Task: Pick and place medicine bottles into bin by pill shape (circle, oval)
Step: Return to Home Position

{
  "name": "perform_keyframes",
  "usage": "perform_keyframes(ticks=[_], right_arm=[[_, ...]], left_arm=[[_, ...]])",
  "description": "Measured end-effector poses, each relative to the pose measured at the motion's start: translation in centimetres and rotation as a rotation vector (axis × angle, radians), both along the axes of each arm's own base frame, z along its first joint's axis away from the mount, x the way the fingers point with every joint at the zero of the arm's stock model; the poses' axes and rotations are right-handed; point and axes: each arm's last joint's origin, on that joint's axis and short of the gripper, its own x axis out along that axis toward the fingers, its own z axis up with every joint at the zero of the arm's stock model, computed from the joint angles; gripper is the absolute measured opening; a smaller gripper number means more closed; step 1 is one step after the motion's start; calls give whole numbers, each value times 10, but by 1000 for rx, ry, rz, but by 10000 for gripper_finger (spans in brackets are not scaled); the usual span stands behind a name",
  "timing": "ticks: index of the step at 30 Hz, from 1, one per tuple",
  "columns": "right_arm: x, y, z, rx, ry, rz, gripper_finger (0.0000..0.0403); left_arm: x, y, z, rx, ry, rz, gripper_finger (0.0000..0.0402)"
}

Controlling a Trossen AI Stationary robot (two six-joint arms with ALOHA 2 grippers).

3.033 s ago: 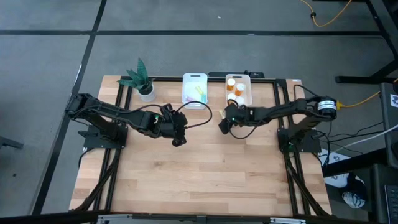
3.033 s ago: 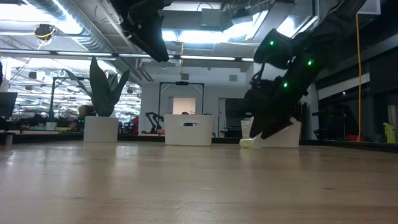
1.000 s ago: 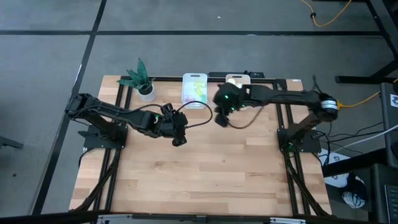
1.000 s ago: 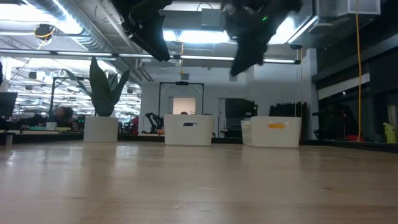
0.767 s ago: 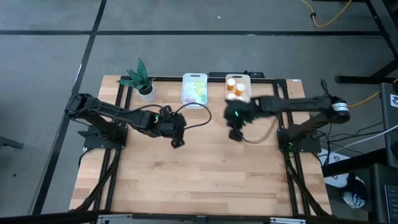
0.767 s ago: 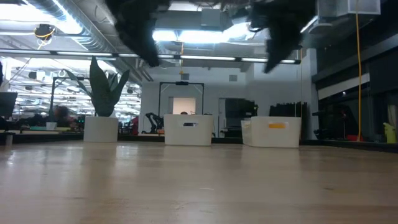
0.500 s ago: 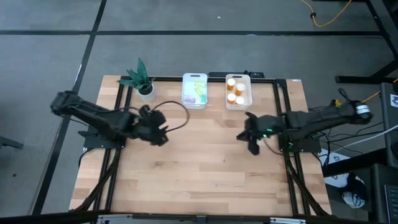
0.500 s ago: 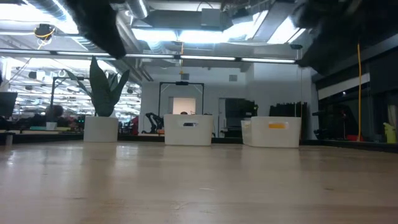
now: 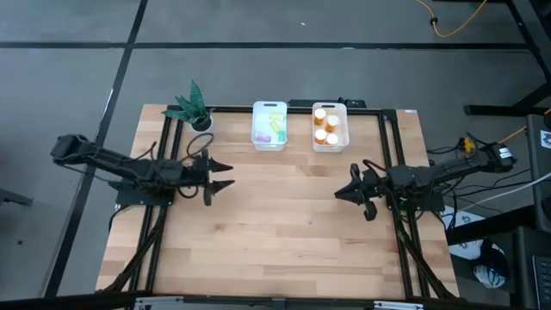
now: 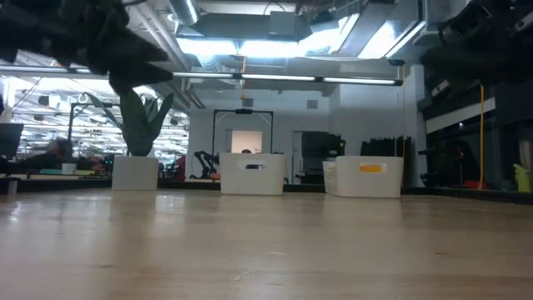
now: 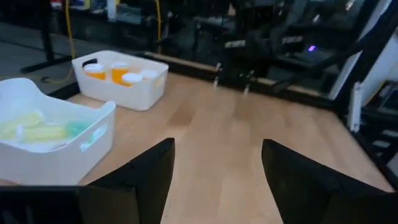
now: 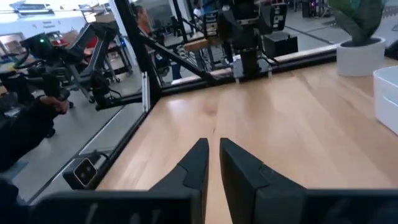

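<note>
Orange medicine bottles with white caps (image 9: 325, 126) stand in the right white bin (image 9: 344, 129), also seen as bottles (image 11: 112, 71). Pale greenish bottles (image 9: 274, 131) lie in the left white bin (image 9: 256, 129), also seen as bottles (image 11: 37, 127). My left gripper (image 9: 224, 175) hovers open near the table's left side, pointing level toward the right, with nothing between its fingers (image 11: 152, 171). My right gripper (image 9: 343, 192) hovers near the right side, pointing left, shut and with nothing held (image 12: 214, 152). No bottle lies loose on the table.
A potted green plant (image 9: 196, 110) stands at the far left corner, left of the bins. The wooden tabletop (image 9: 275, 241) stretches bare between and in front of the two grippers. Black frame rails (image 9: 387, 138) run along the table's sides.
My right gripper has left the spot between the bins and swung toward the table's right and near side, rising and tipping up to level. My left gripper has drawn back toward the left edge, also levelling.
</note>
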Motion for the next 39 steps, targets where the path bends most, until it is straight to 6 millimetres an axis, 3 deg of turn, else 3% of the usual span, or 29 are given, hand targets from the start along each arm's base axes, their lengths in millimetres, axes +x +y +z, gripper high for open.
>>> perform_keyframes(ticks=[16, 26, 31, 39], right_arm=[[-17, -16, -9, -129, 107, -59, 42], [-26, -21, -6, -258, 46, -88, 42], [-26, -21, -19, -289, -14, -93, 42], [-26, -21, -15, -344, -37, -91, 42]], left_arm=[[-27, 10, -41, -5, -37, 30, 234], [-29, 11, -42, -10, -29, 31, 234], [-29, 11, -42, -5, -27, 31, 234], [-29, 11, -42, -4, -26, 31, 234]])
